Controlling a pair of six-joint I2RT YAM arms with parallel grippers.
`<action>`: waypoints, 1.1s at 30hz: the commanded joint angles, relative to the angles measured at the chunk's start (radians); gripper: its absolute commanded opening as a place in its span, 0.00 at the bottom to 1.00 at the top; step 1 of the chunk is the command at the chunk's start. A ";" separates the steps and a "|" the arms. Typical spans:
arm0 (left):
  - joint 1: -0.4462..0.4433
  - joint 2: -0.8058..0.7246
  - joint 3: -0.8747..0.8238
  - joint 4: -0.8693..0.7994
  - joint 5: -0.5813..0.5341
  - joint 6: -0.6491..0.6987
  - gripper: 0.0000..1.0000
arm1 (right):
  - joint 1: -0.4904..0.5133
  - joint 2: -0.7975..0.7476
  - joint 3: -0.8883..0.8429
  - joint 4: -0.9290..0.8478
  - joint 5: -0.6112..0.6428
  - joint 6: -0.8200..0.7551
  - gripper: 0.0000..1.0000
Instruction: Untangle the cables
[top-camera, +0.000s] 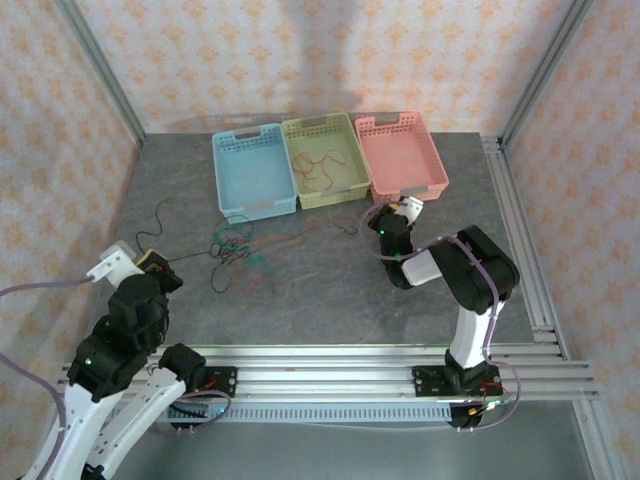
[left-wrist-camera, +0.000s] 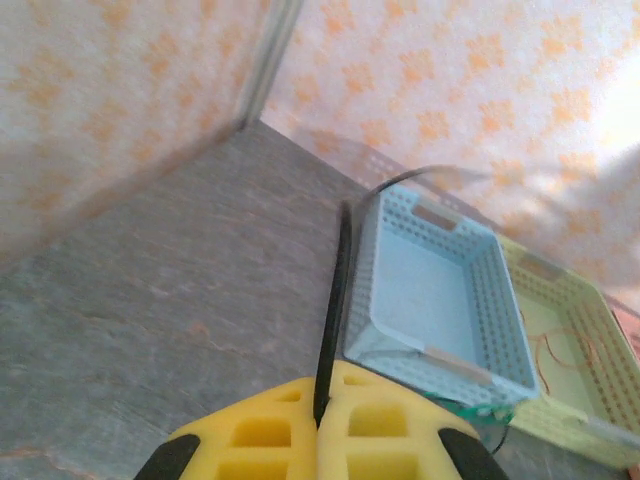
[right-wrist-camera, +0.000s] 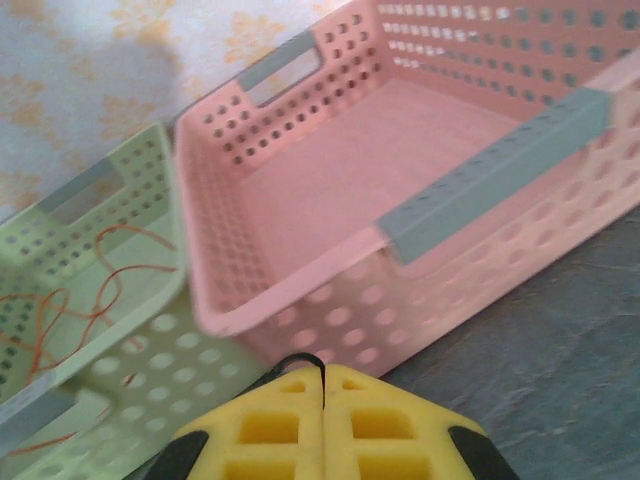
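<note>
The cables lie as a small black, green and red knot (top-camera: 234, 246) on the grey table in front of the blue basket. A black strand (top-camera: 188, 257) runs from the knot to my left gripper (top-camera: 152, 260). In the left wrist view that gripper (left-wrist-camera: 322, 396) is shut on the black cable (left-wrist-camera: 338, 290), which stretches away past the blue basket's corner. My right gripper (top-camera: 408, 207) sits at the pink basket's near corner. In the right wrist view it (right-wrist-camera: 322, 385) is shut on a thin black cable (right-wrist-camera: 290, 362) that loops out to the left. An orange cable (top-camera: 322, 166) lies in the green basket.
Three baskets stand in a row at the back: blue (top-camera: 226, 170), green (top-camera: 352, 140) and pink (top-camera: 436, 160). The pink basket (right-wrist-camera: 300, 270) is close in front of my right gripper. Aluminium rails (top-camera: 520, 240) border the table's right side and near edge.
</note>
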 joint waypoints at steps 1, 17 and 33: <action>0.009 -0.041 0.050 -0.047 -0.140 -0.031 0.00 | -0.038 -0.026 -0.024 -0.025 0.025 0.075 0.00; 0.009 -0.023 0.206 -0.052 -0.190 0.015 0.00 | -0.074 -0.034 -0.037 -0.029 0.041 0.084 0.00; 0.003 0.141 0.585 -0.205 -0.273 0.155 0.00 | -0.094 -0.044 -0.053 -0.033 0.051 0.100 0.00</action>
